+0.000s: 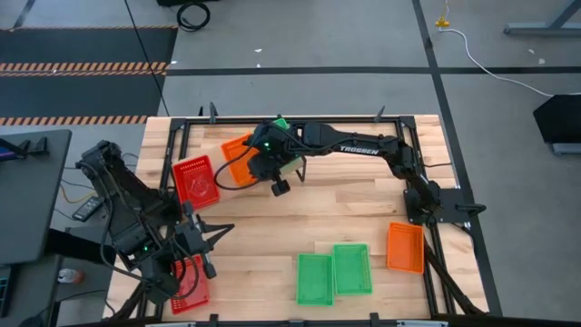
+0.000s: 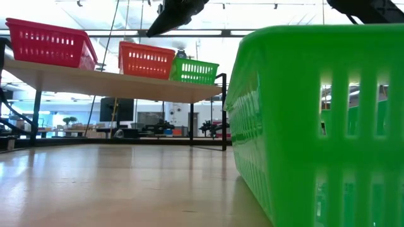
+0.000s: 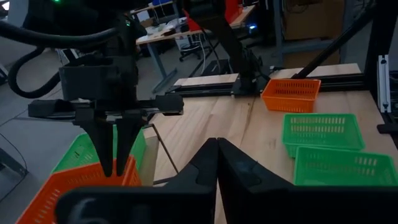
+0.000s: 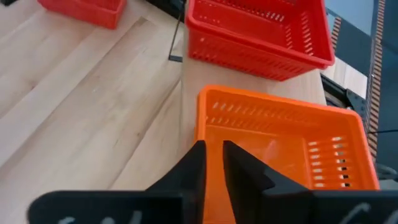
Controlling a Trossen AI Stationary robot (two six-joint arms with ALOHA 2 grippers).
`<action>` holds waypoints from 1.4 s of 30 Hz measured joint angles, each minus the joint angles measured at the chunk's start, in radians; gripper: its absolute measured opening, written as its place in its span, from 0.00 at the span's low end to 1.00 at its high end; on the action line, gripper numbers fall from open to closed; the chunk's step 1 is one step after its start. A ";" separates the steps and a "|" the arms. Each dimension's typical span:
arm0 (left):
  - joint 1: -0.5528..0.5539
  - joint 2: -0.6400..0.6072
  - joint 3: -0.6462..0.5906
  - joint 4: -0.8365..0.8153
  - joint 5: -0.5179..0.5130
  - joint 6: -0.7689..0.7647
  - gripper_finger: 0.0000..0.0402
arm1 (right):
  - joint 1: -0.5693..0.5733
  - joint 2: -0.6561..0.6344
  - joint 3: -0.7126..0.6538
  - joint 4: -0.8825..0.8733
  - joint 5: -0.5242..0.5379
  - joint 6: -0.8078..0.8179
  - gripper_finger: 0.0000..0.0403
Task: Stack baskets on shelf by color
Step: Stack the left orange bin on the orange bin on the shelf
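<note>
On the shelf (image 2: pixel 95 82) stand a red basket (image 1: pixel 195 180), an orange basket (image 1: pixel 238 163) and a green basket (image 2: pixel 194 70), side by side. My right gripper (image 4: pixel 213 152) reaches over the shelf and is shut on the orange basket (image 4: pixel 280 143). My left gripper (image 3: pixel 216 146) is shut and empty. It hovers at the table's near left, by a red basket (image 1: pixel 189 283) lying on the tabletop. Two green baskets (image 1: pixel 333 272) and another orange basket (image 1: pixel 406 247) also rest on the tabletop. My right gripper has the orange basket by its wall (image 4: pixel 200 124) near a corner, one finger outside (image 4: pixel 194 165) and one inside (image 4: pixel 242 168). The fingers come from above, pointing down. The basket sits level with its bottom on the shelf, beside the red one.
A black metal frame (image 1: pixel 436 209) runs around the tabletop edges. One green basket (image 2: pixel 315 126) stands right in front of the low camera. Bare wood lies in the table's middle (image 1: pixel 318 213). Beyond the table are desks and floor cables.
</note>
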 joint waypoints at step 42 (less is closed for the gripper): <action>0.000 0.000 0.000 0.001 0.000 0.003 0.02 | 0.027 -0.001 -0.164 0.247 0.004 -0.037 0.05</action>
